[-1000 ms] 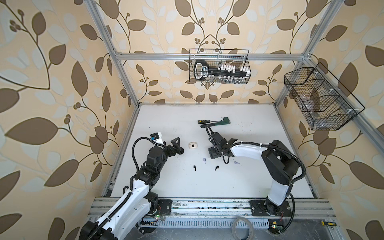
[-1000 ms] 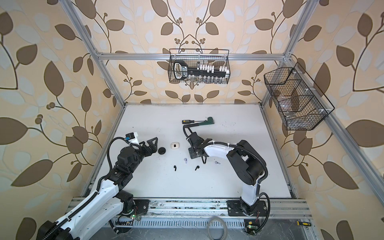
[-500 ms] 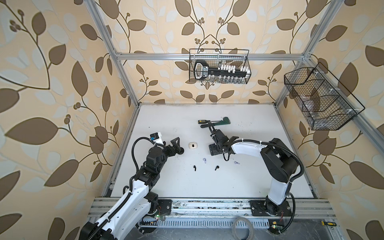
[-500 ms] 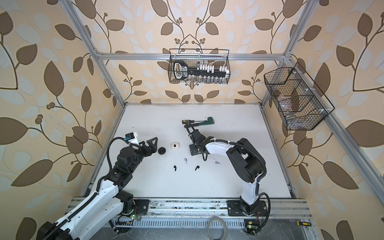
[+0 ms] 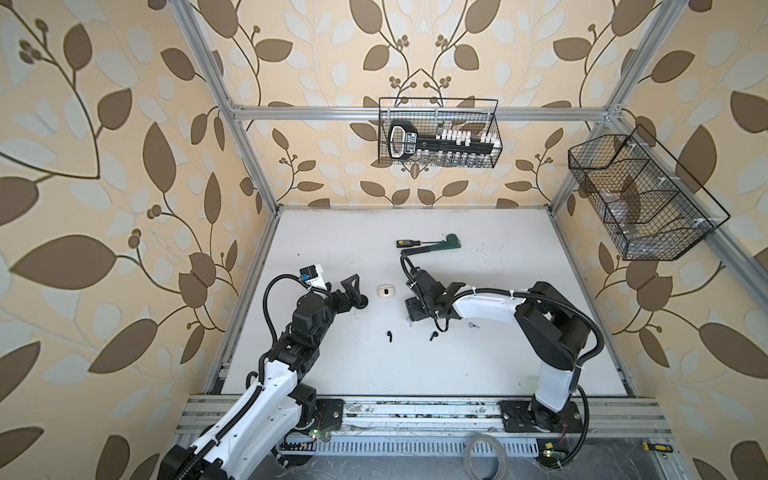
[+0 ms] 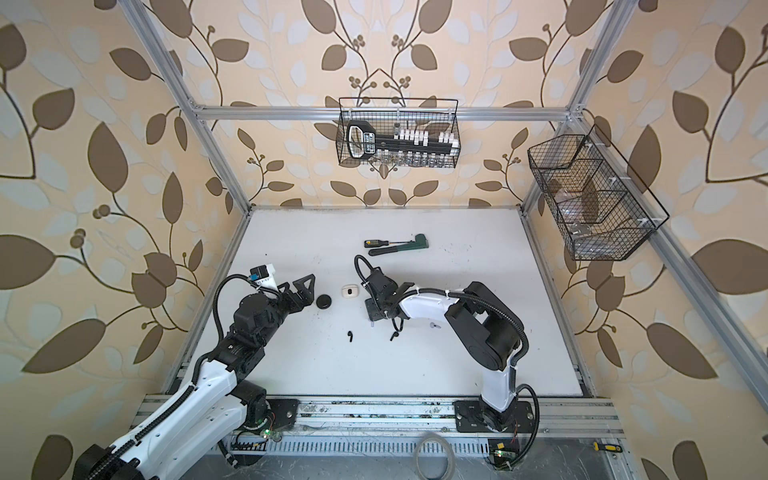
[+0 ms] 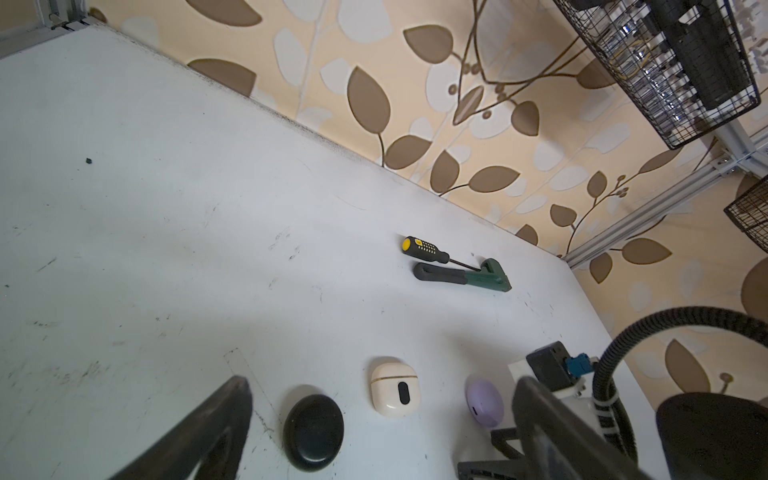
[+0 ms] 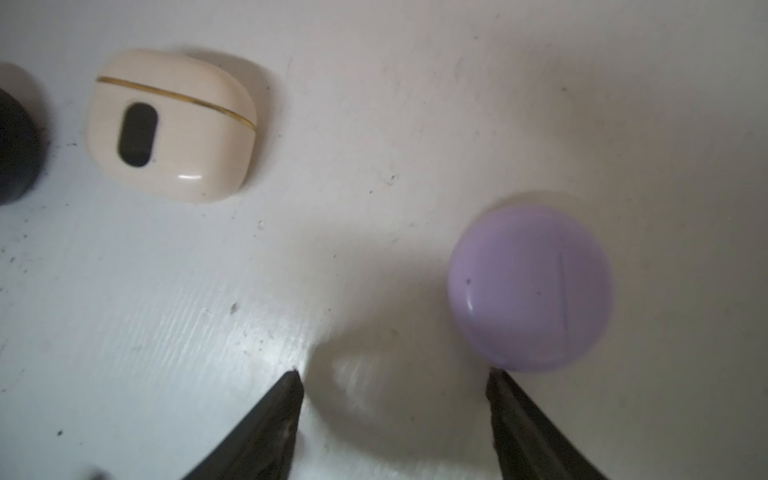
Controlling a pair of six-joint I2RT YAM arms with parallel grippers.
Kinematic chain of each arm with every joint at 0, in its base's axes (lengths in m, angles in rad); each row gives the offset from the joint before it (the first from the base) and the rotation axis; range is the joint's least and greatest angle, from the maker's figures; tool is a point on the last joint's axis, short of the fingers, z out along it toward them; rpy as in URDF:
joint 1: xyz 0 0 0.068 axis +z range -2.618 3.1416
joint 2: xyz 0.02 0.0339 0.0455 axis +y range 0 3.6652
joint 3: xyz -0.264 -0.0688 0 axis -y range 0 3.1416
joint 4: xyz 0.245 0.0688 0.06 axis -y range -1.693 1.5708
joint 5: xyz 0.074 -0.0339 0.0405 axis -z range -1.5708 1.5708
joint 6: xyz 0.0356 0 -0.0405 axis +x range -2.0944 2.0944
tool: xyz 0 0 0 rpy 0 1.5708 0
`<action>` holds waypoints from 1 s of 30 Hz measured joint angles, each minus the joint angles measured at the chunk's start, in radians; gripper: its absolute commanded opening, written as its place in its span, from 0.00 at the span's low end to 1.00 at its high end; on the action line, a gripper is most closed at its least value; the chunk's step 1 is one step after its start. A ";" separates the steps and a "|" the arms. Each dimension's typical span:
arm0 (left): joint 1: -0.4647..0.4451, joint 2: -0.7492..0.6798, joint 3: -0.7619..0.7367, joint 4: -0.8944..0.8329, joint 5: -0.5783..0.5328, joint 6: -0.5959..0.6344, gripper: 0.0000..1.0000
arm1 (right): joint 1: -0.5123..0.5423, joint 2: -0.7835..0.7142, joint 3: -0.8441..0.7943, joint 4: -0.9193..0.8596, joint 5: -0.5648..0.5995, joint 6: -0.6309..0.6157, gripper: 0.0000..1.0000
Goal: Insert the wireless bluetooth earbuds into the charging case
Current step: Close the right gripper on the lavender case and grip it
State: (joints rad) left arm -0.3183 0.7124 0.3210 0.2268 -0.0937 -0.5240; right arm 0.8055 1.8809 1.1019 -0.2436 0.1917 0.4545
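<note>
Mid-table in both top views, your right gripper points down w/ jaws apart and nothing btwn them. In the right wrist view the lavender case sits at the outer side of one fingertip, outside the gap. Whether it touches, you can't tell. It's shut and near round, so there's no clear long axis.

The cream case lies just left of that gripper, shut and apart from it. The black case is further left, right beside your left gripper, whose jaws stand wide w/ nothing held.

The earbuds lie loose on the table, all lower in frame than the right gripper. One black earbud is to its lower left, long axis approx up-down, head uppermost. The 2nd black earbud is to the lower right, leaning, w/ head upper right and stem lower left. A pale earbud sits just below the gripper. A lavender earbud lies further right, just under the white forearm. Those two are too small to give an axis.
</note>
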 measured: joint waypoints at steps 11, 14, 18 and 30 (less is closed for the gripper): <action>0.000 0.000 0.000 0.000 0.000 0.000 0.99 | -0.005 0.000 0.013 -0.076 0.075 0.020 0.79; 0.000 0.000 0.000 0.000 0.000 0.000 0.99 | -0.035 0.000 0.020 -0.088 0.074 0.016 0.79; 0.000 0.000 0.000 0.000 0.000 0.000 0.99 | -0.084 0.025 0.064 -0.114 0.072 -0.001 0.78; 0.000 0.003 -0.001 0.000 0.000 0.000 0.99 | -0.101 0.098 0.162 -0.126 0.054 -0.037 0.70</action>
State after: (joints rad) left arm -0.3183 0.7155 0.3199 0.2272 -0.0933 -0.5240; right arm 0.7044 1.9793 1.2640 -0.3695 0.2459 0.4175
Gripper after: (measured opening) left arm 0.988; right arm 0.726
